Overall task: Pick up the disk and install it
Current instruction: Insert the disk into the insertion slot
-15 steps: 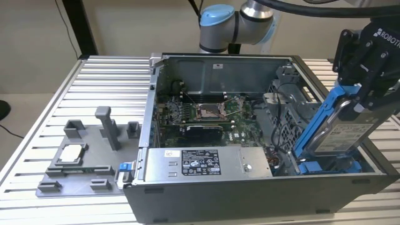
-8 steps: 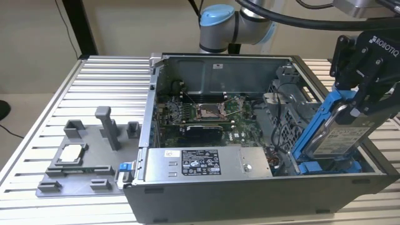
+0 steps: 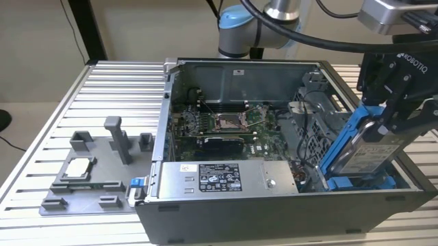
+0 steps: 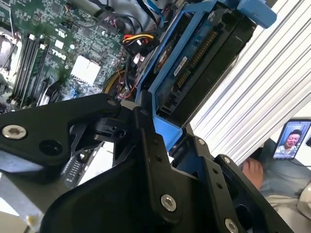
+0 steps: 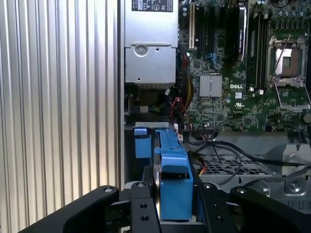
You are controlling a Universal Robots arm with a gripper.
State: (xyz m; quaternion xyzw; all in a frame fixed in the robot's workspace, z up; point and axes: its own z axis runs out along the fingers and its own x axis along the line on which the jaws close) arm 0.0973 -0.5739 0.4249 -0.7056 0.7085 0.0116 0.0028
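Disk (image 3: 370, 152), clamped between the jaws, leans inside computer case (image 3: 274, 218) on slatted table (image 3: 116, 87).

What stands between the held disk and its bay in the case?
Nothing visible does. The gripper is shut on the disk, tilted, its lower end at the blue bay; cables lie beside, toward the motherboard.

A robotics lab: slotted aluminium bench (image 3: 116, 82), opened computer case (image 3: 274, 221), grey parts fixture (image 3: 82, 199).
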